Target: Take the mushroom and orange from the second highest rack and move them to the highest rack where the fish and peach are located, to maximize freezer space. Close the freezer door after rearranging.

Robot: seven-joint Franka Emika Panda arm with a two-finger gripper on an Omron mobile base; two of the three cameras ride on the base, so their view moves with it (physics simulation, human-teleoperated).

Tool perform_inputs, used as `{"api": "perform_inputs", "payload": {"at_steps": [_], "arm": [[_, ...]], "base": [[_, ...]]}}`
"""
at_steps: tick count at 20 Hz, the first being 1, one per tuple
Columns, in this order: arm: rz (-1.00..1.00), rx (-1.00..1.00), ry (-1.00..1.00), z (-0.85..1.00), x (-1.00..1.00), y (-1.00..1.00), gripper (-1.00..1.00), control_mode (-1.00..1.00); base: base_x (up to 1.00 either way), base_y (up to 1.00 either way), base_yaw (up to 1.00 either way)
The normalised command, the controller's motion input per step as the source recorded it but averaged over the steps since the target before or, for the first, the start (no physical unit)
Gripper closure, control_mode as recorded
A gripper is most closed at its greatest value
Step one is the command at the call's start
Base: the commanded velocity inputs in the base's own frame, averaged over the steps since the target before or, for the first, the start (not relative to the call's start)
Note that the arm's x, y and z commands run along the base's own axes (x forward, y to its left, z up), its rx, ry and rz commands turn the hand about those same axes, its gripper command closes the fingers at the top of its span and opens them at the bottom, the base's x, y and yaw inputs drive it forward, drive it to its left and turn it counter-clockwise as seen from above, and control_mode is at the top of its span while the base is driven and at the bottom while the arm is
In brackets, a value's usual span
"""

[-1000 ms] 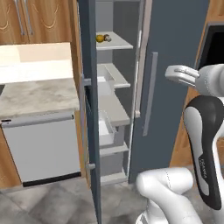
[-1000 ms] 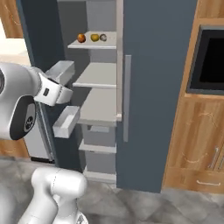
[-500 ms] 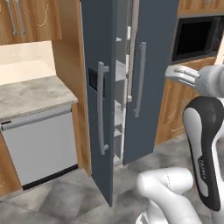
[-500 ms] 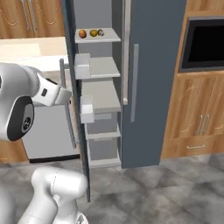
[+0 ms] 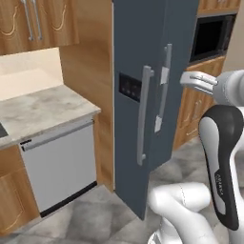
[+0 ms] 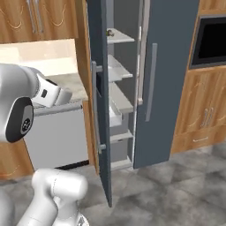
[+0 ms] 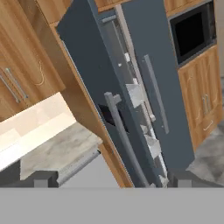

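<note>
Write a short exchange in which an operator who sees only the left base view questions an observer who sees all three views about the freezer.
Operator: I see only the outside of the freezer door. Is it shut?
Observer: No. In the right base view the freezer door stands open, and the racks show behind it.
Operator: Is anything on the top rack?
Observer: Several small items sit on the uppermost rack in view. They are too small to name.
Operator: Is the gripper carrying anything?
Observer: No. In the hand view the gripper is open and empty, and faces the door handle.
</note>
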Motion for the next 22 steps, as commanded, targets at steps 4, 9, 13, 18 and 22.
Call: {"api": "perform_inputs", "payload": {"at_steps": [4, 9, 13, 18, 22], "arm": [[0.00, 0.00, 0.00, 0.00, 0.00, 0.00, -1.00, 1.00], [0.00, 0.00, 0.00, 0.00, 0.00, 0.00, -1.00, 1.00], [0.00, 0.00, 0.00, 0.00, 0.00, 0.00, -1.00, 1.00], [0.00, 0.00, 0.00, 0.00, 0.00, 0.00, -1.00, 1.00], [0.00, 0.00, 0.00, 0.00, 0.00, 0.00, -1.00, 1.00]], "base": [[0.61, 0.98, -0.33], [0.68, 0.77, -0.39], [0.66, 0.66, -0.45], [0.48, 0.34, -0.49], [0.36, 0.00, -0.34]]}}
